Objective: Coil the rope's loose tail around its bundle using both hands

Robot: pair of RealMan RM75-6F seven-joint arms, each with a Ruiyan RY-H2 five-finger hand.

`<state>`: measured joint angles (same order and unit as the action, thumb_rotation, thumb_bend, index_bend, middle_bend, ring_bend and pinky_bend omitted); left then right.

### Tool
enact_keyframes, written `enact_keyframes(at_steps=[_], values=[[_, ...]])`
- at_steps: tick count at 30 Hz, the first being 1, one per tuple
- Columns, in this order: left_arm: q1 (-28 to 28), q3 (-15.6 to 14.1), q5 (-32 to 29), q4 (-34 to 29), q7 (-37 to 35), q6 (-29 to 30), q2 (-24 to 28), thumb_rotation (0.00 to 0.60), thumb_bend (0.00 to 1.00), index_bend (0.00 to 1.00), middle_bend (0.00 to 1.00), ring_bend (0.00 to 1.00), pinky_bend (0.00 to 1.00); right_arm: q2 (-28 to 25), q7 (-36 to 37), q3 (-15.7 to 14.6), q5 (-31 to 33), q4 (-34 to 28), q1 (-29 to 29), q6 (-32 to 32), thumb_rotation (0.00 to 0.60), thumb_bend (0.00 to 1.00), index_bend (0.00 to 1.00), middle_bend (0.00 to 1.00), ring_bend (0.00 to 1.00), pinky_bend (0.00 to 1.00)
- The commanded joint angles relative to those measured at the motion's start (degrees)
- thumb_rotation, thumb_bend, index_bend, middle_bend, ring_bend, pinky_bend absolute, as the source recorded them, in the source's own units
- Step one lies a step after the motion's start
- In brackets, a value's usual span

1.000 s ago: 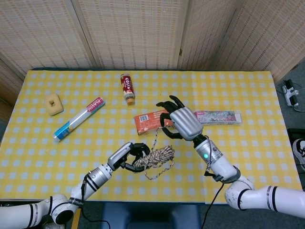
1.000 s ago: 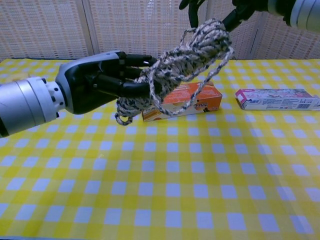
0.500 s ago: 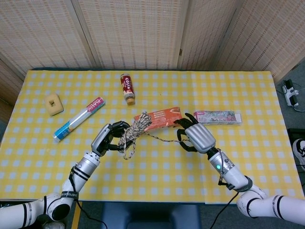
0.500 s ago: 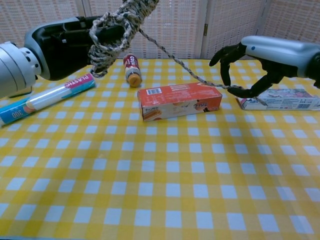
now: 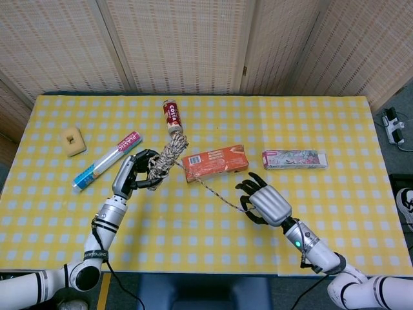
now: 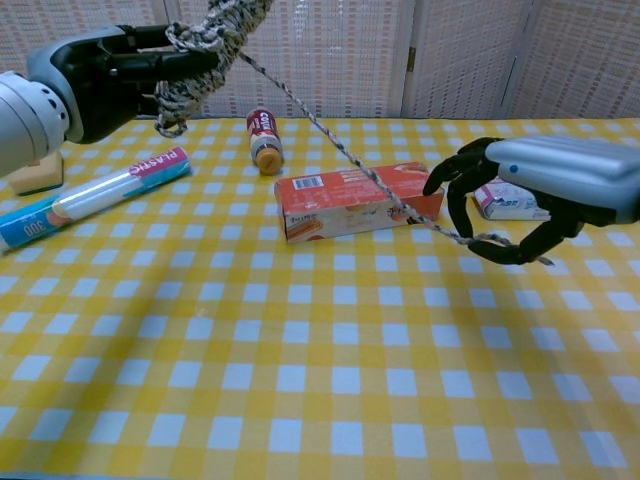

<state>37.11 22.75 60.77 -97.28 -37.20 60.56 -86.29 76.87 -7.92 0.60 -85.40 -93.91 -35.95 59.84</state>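
My left hand [image 5: 131, 172] [image 6: 95, 70] grips the speckled rope bundle [image 5: 165, 157] [image 6: 205, 45] and holds it up above the table's left-centre. From the bundle the loose tail [image 5: 206, 189] [image 6: 340, 150] runs taut and down to my right hand [image 5: 264, 202] [image 6: 545, 195]. That hand pinches the tail's end between curled fingers, low over the table, in front of the orange box [image 5: 215, 162] [image 6: 355, 200].
On the yellow checked table [image 5: 193, 226] lie a blue-and-white tube [image 5: 107, 161] [image 6: 95, 197], a brown bottle [image 5: 172, 119] [image 6: 263, 137], a pink patterned box [image 5: 294, 158] [image 6: 505, 200] and a pale ring-shaped block [image 5: 73, 141].
My left hand has carried the bundle further left and back. My right hand has pulled the tail toward the front, so the cord now stretches longer between them.
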Motion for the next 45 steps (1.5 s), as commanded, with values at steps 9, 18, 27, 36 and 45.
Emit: enact_keyframes(at_steps=[9,18,27,36,45], values=[[0.0,1.0,-3.3,2.6,7.8,2.1,-1.6,0.6,0.61,0.75,0.76,0.74,0.81,-1.7,-5.3,-3.4,-5.4,-6.3,0.2,-1.3,0.6,0.52,0.69,0.25,0.17,0.0],[0.1,-3.5,0.6,7.0,19.6,5.5,-3.6,0.6,0.61,0.75,0.76,0.74,0.81,-4.3,-12.9,2.5,-7.7,-13.6,-1.9,1.6,0.6,0.52,0.69,0.29,0.23,0.0],[-0.2,-7.1,3.3,7.0,25.1,4.3,-4.6,0.6,0.61,0.75,0.76,0.73,0.81,-1.9,-17.0,10.4,-2.9,-16.0,-6.7,-0.4,0.6,0.52,0.7,0.29,0.23,0.0],[0.2,-9.8,6.9,3.8,24.2,-0.4,-3.1,0.6,0.61,0.75,0.76,0.73,0.81,2.2,-20.4,16.4,4.6,-13.9,-11.0,-1.4,0.6,0.52,0.7,0.27,0.22,0.0],[1.6,-11.4,17.2,1.2,7.1,-7.2,0.8,0.6,0.61,0.75,0.76,0.73,0.79,4.0,-19.4,19.5,10.8,-9.8,-12.4,0.2,0.6,0.52,0.71,0.27,0.22,0.0]])
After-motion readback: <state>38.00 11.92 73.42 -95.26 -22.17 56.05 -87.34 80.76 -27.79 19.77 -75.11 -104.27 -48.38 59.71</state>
